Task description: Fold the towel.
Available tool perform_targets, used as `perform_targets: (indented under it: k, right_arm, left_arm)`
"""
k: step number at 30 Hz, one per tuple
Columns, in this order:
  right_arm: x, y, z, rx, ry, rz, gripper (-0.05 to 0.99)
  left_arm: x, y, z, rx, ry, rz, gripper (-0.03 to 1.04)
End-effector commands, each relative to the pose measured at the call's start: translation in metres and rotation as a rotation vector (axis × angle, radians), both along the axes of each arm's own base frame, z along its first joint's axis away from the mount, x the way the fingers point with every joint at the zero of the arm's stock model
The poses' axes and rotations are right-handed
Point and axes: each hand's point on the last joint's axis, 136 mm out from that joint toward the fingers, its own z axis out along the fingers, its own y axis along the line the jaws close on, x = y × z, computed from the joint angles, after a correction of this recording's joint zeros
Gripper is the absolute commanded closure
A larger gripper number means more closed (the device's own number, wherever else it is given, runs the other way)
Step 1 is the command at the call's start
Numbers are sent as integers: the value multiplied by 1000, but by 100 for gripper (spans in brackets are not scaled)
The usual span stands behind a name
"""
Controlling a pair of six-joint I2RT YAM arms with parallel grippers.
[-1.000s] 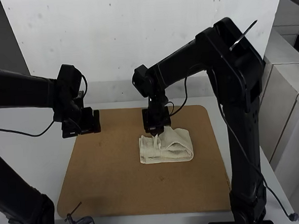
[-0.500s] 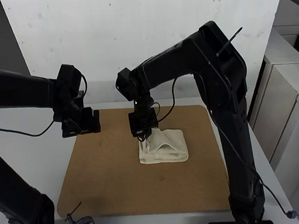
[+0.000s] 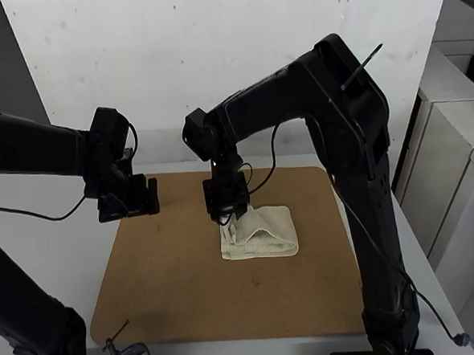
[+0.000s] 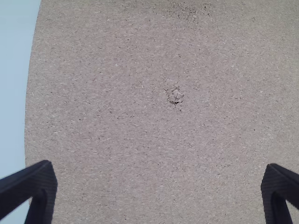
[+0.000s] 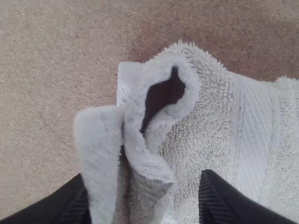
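A pale towel lies folded in layers on the brown board, its side under the right arm bunched up. My right gripper is low over that raised side. In the right wrist view, the right gripper has its fingers apart, with a curled, standing fold of the towel between them. Off to the side of the towel, above the board's left edge, my left gripper stays apart from the cloth. The left wrist view has the left gripper open over bare board.
The brown board lies on a white table. A small dark clamp sits by the board's near left corner, with a white wall behind the table. The right arm arches over the board's right part.
My right gripper has moved left, drawing the towel's raised part and far right edge left with it, then barely moved over the last half second. The left arm has dipped slightly.
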Motion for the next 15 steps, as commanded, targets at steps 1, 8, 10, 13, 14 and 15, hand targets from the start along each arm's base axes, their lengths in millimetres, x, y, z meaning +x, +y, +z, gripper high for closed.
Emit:
perform_targets:
  k: [1, 8, 10, 13, 14, 15]
  right_arm:
    - [28, 0, 77, 150, -148, -59, 74]
    - [31, -29, 77, 129, -152, -96, 92]
    - [27, -33, 63, 114, -140, -91, 92]
    - [21, -32, 36, 77, -120, -76, 92]
    - [18, -30, 28, 60, -113, -67, 92]
    - [16, -28, 22, 53, -108, -58, 92]
  left_arm:
    - [2, 1, 3, -10, -15, -3, 3]
    - [0, -5, 3, -14, -13, -13, 3]
    - [-1, -6, 2, -14, -11, -15, 3]
    - [-2, -6, 1, -14, -10, -16, 3]
    - [-2, -6, 1, -14, -8, -15, 3]
    - [-2, -6, 1, -15, -6, -14, 3]
